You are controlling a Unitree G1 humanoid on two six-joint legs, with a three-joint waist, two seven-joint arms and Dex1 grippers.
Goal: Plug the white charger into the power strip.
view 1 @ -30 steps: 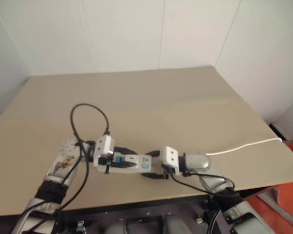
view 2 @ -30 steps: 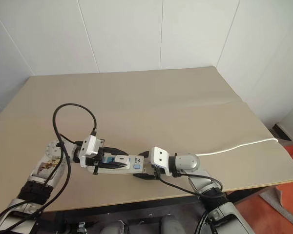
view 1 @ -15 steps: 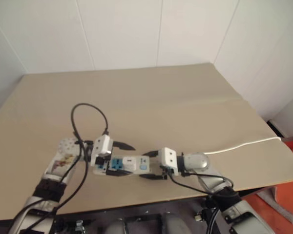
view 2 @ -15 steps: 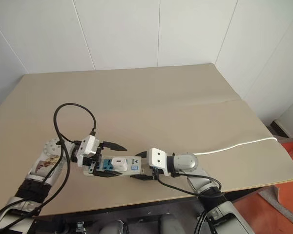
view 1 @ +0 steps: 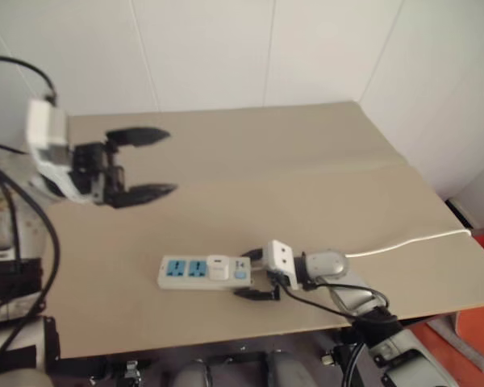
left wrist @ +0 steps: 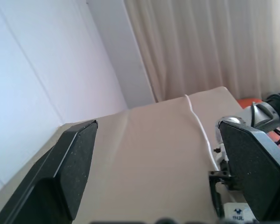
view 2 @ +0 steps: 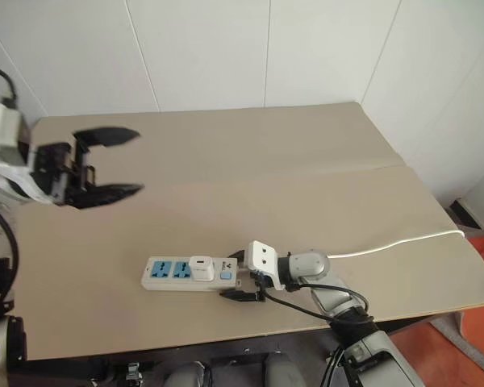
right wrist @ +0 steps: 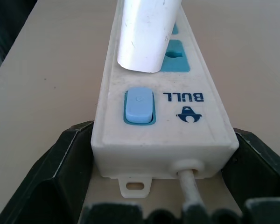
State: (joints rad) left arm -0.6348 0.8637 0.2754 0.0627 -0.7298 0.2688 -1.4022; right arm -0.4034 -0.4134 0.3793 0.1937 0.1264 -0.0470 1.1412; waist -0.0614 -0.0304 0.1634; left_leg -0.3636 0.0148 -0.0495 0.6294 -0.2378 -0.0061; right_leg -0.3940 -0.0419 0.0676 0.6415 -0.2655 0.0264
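Now our right gripper (view 2: 240, 277) sits at the switch end of the power strip (view 2: 173, 275), its black fingers spread on either side of the casing, flanking it rather than clamping it. Our left gripper (view 1: 143, 164) hangs high above the table (view 1: 306, 185), well apart from the strip, jaws wide and carrying nothing. Between them the white charger (view 2: 201, 267) stands upright in the socket next to the switch, two blue sockets free beyond it. We judge the plugging done; the sensible finish is to draw the right fingers straight back along the cord (view 1: 403, 241) without nudging the strip. Whether the prongs are fully seated we cannot tell, since the charger's body hides them.
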